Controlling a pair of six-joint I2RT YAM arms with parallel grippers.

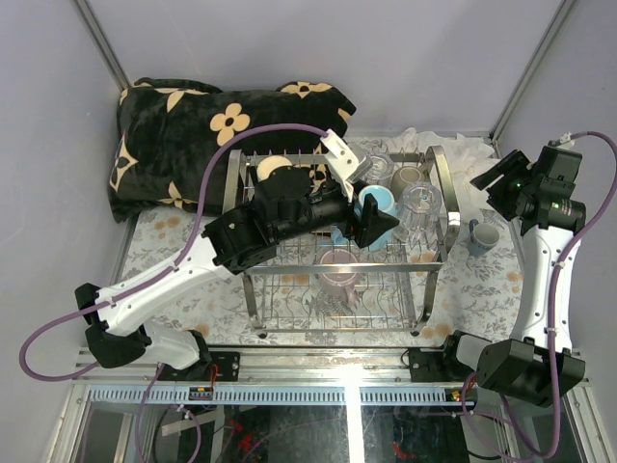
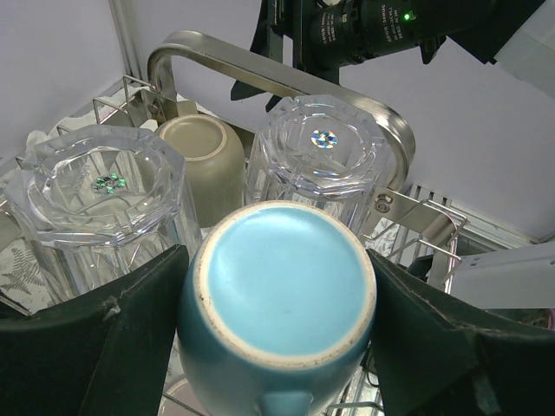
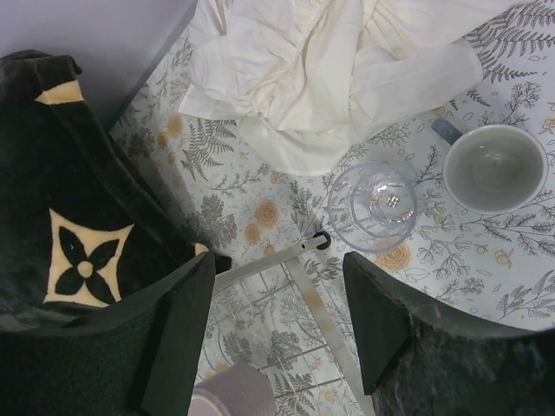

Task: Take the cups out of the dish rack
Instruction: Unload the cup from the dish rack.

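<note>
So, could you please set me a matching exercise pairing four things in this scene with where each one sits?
Things:
1. light blue mug
2. grey mug
3. beige cup
4. white cloth

Places:
A. crumpled on the table
B. upside down between the fingers of the left gripper
C. in the dish rack, between two clear glasses
D. upright on the table, outside the rack

Pairs: 1-B; 2-D; 3-C; 4-A
</note>
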